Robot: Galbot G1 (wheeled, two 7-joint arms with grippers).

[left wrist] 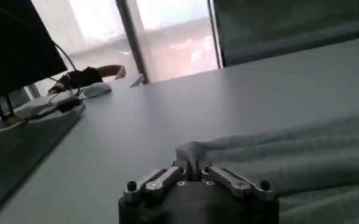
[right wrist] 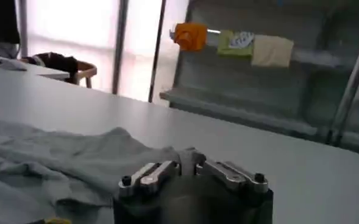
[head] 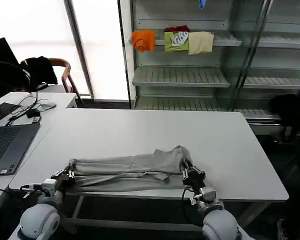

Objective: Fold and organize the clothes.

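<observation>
A light grey shirt [head: 127, 170] lies folded into a long narrow band along the front edge of the white table [head: 150, 132]. At the band's left end my left gripper [head: 68, 175] is shut on a pinch of the cloth, which stands up as a small tuft [left wrist: 190, 153] between its fingers. The right end of the band is held by my right gripper [head: 189, 172], shut on a bunched fold [right wrist: 188, 159] of the same shirt [right wrist: 57, 167]. The shirt's fabric [left wrist: 301, 164] stretches away between the two grippers.
A laptop [head: 7, 145] and cables lie on the side desk at the left, with a chair [head: 60, 72] behind it. Shelves [head: 190, 75] at the back hold orange, green and cream folded cloths [head: 172, 40]. A black object [head: 290, 107] sits at the right.
</observation>
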